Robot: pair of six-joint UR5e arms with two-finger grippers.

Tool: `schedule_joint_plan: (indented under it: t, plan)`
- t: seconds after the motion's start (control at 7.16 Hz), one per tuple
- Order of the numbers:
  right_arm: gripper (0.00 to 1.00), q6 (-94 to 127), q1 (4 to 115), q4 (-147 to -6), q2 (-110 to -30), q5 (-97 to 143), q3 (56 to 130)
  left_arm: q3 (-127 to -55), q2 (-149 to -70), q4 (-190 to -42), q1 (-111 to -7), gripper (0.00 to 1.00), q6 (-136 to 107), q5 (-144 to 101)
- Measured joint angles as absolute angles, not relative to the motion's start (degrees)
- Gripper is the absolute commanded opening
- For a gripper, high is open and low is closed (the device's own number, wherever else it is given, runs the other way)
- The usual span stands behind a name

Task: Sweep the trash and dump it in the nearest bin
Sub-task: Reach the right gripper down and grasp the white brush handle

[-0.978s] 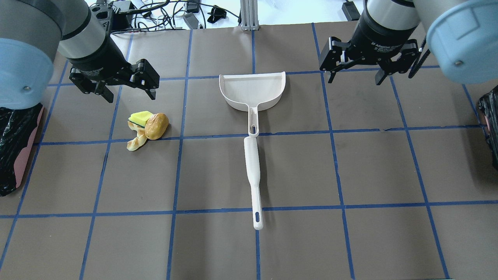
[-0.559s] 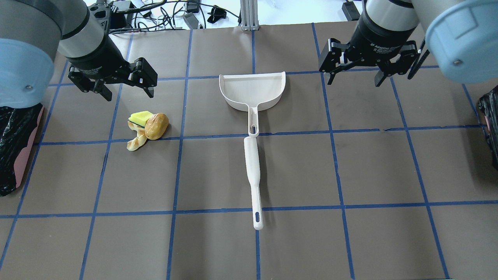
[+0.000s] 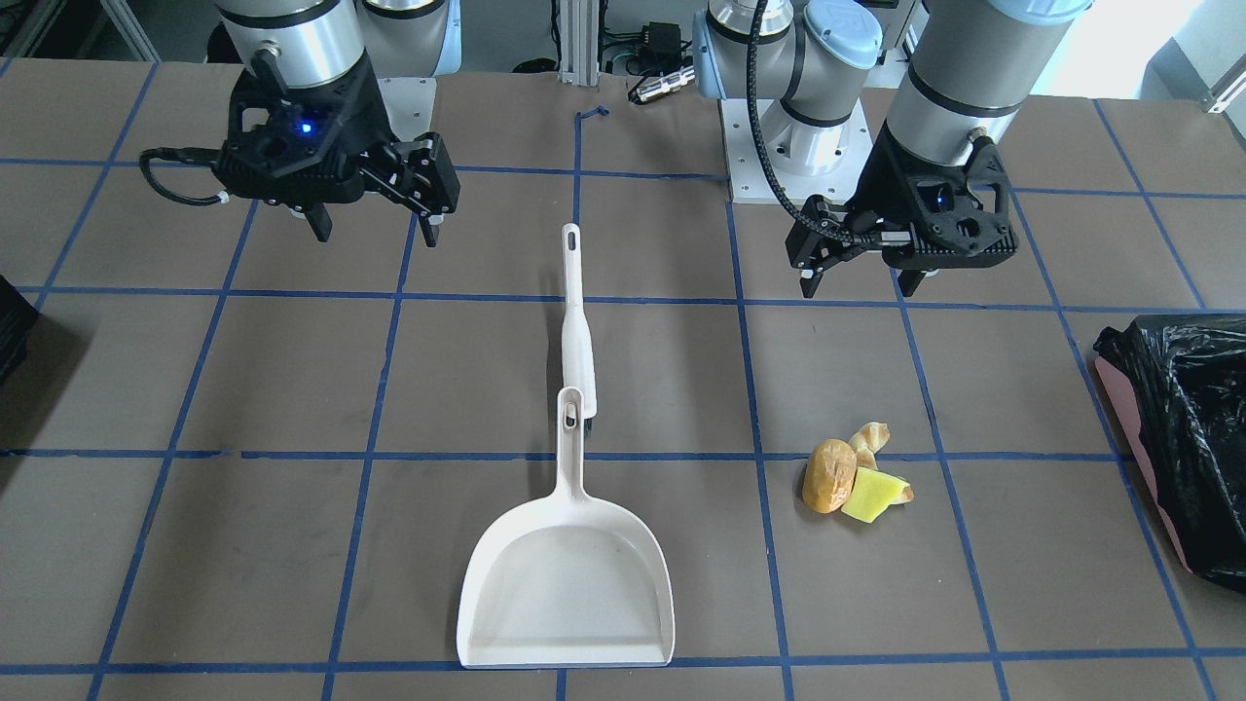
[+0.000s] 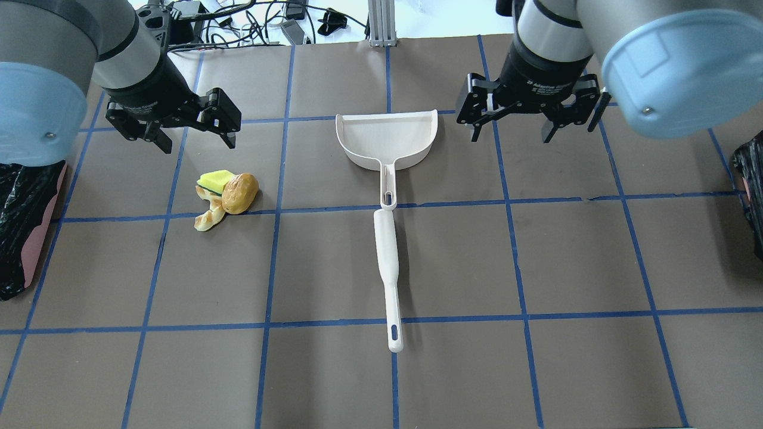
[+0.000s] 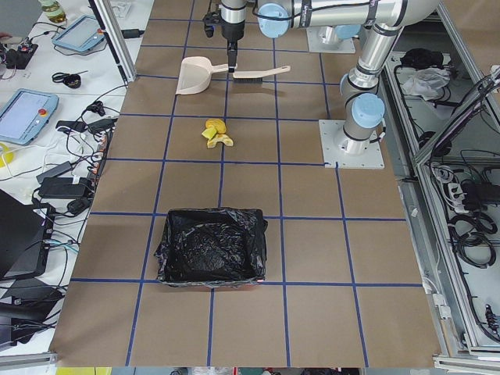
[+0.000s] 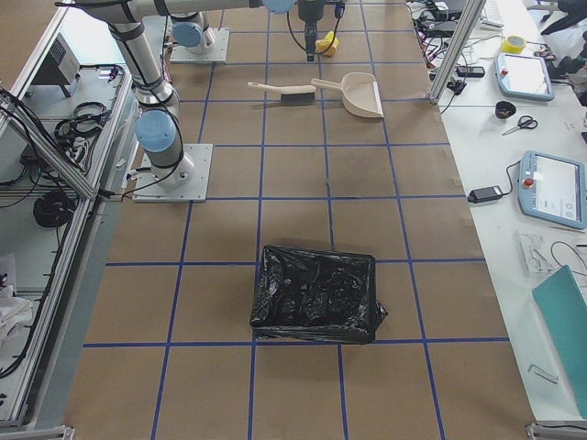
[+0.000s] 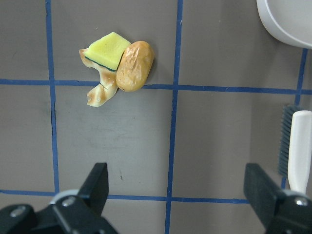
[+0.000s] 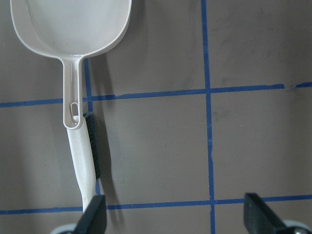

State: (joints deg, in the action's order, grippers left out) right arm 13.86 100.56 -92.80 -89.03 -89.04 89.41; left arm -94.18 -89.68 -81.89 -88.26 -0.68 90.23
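The trash lies in one small heap: an orange-brown potato-like lump (image 4: pixel 239 193), a yellow wedge (image 4: pixel 214 179) and a tan croissant bit (image 4: pixel 207 219). It also shows in the left wrist view (image 7: pixel 135 66). My left gripper (image 4: pixel 197 145) hangs open and empty just beyond the heap. A white dustpan (image 4: pixel 387 138) lies mid-table, mouth away from me, with a white brush (image 4: pixel 388 268) under its handle. My right gripper (image 4: pixel 511 137) is open and empty, just right of the pan. The pink-sided bin (image 4: pixel 24 226) with its black bag sits at the left edge.
A second dark bag-lined container (image 4: pixel 752 190) is at the table's right edge. Blue tape lines (image 4: pixel 274 208) grid the brown table. Cables and a metal post (image 4: pixel 378 24) lie past the far edge.
My right gripper has moved left, closer to the dustpan's right side. My left gripper has barely shifted. Trash, dustpan and brush have not moved.
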Motion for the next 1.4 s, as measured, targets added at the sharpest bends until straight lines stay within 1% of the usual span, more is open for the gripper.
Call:
schedule_joint_plan:
  t: [0.28,0.56,1.12,1.4]
  plan:
    - [1.0,18.7,107.6,-94.8,-87.2,-89.3,91.5,-94.0,-89.2,-81.9,-88.3,1.0,-0.7,90.3]
    - [1.0,21.9,111.9,-99.1,-87.0,-89.5,96.7,-94.0,-89.0,-81.8,-88.3,1.0,-0.7,90.3]
    - [1.0,23.0,114.7,-110.2,-86.5,-88.8,107.0,-93.9,-90.0,-81.7,-88.3,1.0,-1.2,89.6]
    - [0.99,22.6,116.0,-118.0,-85.5,-88.6,113.5,-93.7,-92.1,-79.7,-88.4,1.0,-1.7,89.5]
